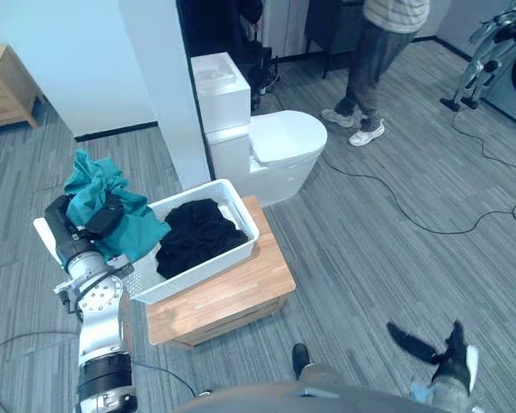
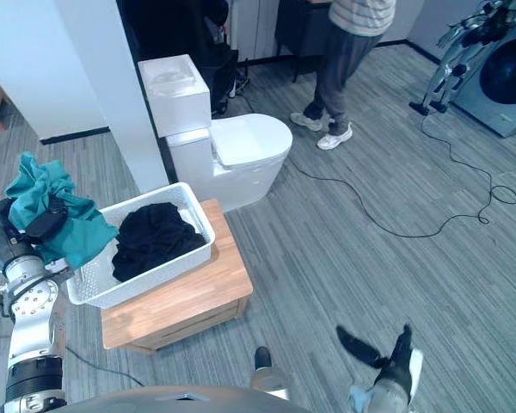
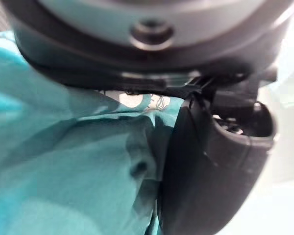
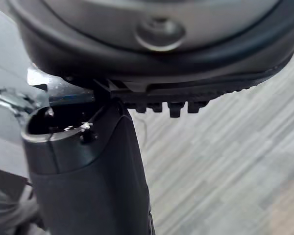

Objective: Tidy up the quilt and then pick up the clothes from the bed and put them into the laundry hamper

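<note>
The left wrist view brings close what the head views give from above: the left hand [image 1: 69, 231] has its thumb [image 3: 206, 166] curled down over a teal garment [image 1: 103, 191], with creased cloth bunched against the palm, so the hand is closed on it. In the left eye view the garment is a crumpled heap, rising above the hand and spilling over the end of the white hamper [image 1: 208, 267] nearest the hand. The hamper sits just beside the hand on a low wooden table [image 1: 241, 288], and a pile of black clothes [image 1: 198, 234] lies in it past the hand. A white pillar [image 1: 159, 86] stands close beyond the hand, and a toilet [image 1: 275, 142] stands beyond the hamper's far end. The right hand [image 1: 447, 361] hangs low and well apart, fingers straight and spread, holding nothing, with open grey plank floor [image 4: 225, 147] under it. A person [image 1: 374, 52] stands close beside the toilet.
</note>
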You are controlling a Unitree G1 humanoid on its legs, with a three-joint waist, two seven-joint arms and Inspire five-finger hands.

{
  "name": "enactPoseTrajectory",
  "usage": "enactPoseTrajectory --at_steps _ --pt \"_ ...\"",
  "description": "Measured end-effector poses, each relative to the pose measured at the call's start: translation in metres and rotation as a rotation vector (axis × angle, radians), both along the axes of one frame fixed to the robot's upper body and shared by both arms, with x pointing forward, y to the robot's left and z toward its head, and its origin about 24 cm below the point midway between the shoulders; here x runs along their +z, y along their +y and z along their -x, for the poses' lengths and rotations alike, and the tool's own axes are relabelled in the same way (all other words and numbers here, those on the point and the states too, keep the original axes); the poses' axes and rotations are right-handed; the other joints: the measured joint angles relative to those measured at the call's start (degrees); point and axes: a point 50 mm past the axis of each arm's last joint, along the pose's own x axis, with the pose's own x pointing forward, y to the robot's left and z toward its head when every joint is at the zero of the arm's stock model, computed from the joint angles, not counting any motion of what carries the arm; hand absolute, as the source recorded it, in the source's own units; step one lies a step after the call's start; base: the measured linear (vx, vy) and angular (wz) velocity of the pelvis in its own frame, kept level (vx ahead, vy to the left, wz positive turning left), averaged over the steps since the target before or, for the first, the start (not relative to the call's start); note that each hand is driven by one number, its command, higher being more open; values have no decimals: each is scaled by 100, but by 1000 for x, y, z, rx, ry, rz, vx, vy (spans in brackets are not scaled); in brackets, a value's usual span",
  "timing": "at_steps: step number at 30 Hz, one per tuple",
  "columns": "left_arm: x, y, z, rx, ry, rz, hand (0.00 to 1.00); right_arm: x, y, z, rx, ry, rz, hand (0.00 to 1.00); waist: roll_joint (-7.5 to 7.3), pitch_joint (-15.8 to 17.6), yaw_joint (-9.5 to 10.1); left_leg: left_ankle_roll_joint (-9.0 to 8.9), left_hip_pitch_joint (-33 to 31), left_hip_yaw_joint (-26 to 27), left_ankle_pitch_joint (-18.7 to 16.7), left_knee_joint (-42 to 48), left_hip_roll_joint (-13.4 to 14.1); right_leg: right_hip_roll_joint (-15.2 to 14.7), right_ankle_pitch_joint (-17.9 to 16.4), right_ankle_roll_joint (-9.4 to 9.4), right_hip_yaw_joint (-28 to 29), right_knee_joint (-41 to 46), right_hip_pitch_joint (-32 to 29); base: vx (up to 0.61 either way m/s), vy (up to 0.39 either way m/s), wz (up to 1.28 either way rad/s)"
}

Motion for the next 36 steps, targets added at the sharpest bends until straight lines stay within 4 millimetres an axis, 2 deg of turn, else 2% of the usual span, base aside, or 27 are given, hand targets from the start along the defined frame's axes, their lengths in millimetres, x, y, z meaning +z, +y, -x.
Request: enactPoseTrajectory --at_steps 4,5,10,14,19,22,26,30,32,33,36 --pt "-20 -13 -3 -44 76 37 0 -20 22 11 50 86 -97 100 53 -80 -49 -63 -10 162 14 3 61 79 -40 -49 134 -1 -100 -52 -73 -19" --pt "-29 -21 -4 -65 105 59 100 -24 30 13 70 102 -120 100 51 -82 -62 -75 -9 192 20 3 83 103 -63 -69 148 -1 -115 -42 -53 -14" --pt "-51 -43 -5 -112 187 129 100 -29 38 15 90 129 -147 100 32 -93 -61 -114 -13 332 28 4 147 166 -78 -80 215 0 -184 -37 -55 -12" --pt "-65 -44 -3 -112 279 122 100 -34 42 18 99 149 -168 100 -31 -138 -47 -167 -43 448 65 12 185 209 -78 -82 291 4 -274 -18 -48 -13" --pt "-67 -44 -5 -108 306 100 100 -40 46 22 98 183 -190 100 -65 -160 -33 -177 -83 435 58 78 187 198 -78 -81 283 5 -281 -3 -6 1" --pt "-60 -41 -8 -86 275 88 100 -50 49 32 79 241 -220 100 -61 -164 46 -178 -91 386 58 83 188 192 -79 -81 238 6 -267 -28 -31 7" --pt "-38 -35 -11 -39 179 60 100 -58 47 51 12 313 -248 100 -61 -164 113 -170 -86 118 60 92 190 147 -168 -62 -15 31 -92 -39 -31 30" --pt "-12 -21 -6 43 56 33 100 -62 47 52 -13 332 -264 100 -58 -165 237 -152 -94 11 73 70 167 121 -180 -61 -77 39 -56 -53 -26 16" --pt "-1 -23 0 40 -38 46 100 -64 46 52 -24 340 -269 100 -59 -165 278 -139 -91 -95 91 60 160 105 -201 -60 -183 39 18 -25 -22 27" --pt "4 -27 10 29 -95 64 100 -64 46 48 -21 335 -272 100 -58 -167 294 -131 -86 -160 103 45 154 96 -221 -61 -245 40 60 -12 -18 25" --pt "0 -46 39 -21 -168 174 100 -64 46 34 -32 304 -289 100 -39 -180 443 -121 -57 -234 145 -38 135 87 -244 -41 -330 41 104 -6 -18 17"
